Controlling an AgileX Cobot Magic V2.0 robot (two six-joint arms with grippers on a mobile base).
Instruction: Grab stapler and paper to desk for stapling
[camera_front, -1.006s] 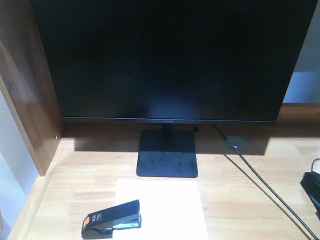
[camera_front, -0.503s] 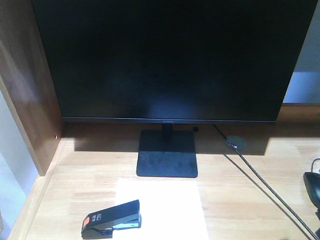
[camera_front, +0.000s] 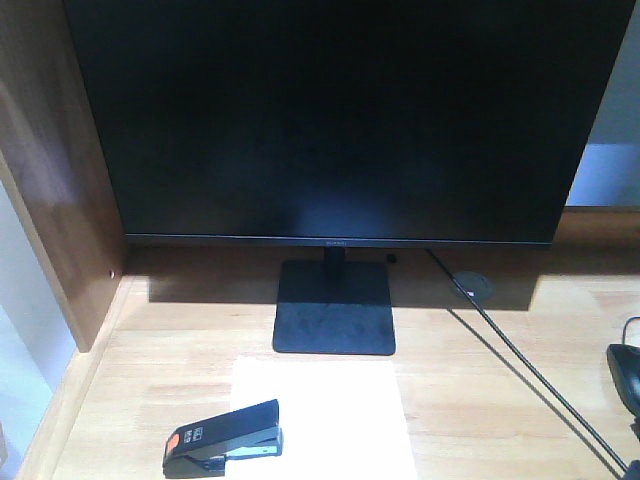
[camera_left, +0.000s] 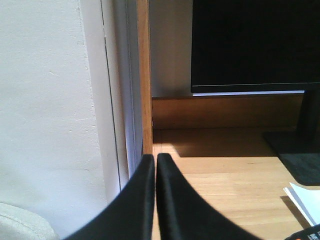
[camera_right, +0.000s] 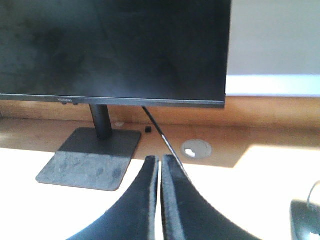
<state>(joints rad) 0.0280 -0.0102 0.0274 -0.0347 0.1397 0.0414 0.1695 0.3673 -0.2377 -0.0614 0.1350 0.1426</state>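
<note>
Fingers on both arms are pressed together with only a thin seam between them, and neither pair holds anything. From the left wrist camera the left gripper (camera_left: 155, 165) points at the gap between the wall and the wooden side panel (camera_left: 144, 75), well off to the side of the work; only a corner of the paper (camera_left: 305, 200) shows at the right edge of that view, and a sliver of something black below it that may be the stapler. The right gripper (camera_right: 160, 167) faces the monitor stand (camera_right: 90, 162) and the grey cable grommet (camera_right: 196, 148), with the cable (camera_right: 160, 131) running down past its tips.

Only a dark bit of the right arm shows in the front view, at the bottom right corner, so the things lie free. The paper (camera_front: 340, 400) lies flat on the worktop (camera_front: 500, 380) just in front of the monitor's (camera_front: 340, 120) base plate, squared to it. The stapler (camera_front: 222, 438) sits at the sheet's near left corner, its front end over the paper and its orange-patched rear hanging off over bare wood. That looks deliberate: a corner is where a staple goes. Whether the sheet's edge is actually between the stapler's halves I cannot tell from here.

Both items seem already delivered, so I would judge the carrying part done and only the pressing, if any, left. A black mouse (camera_front: 625, 372) sits at the far right edge, well apart and out of the way.
</note>
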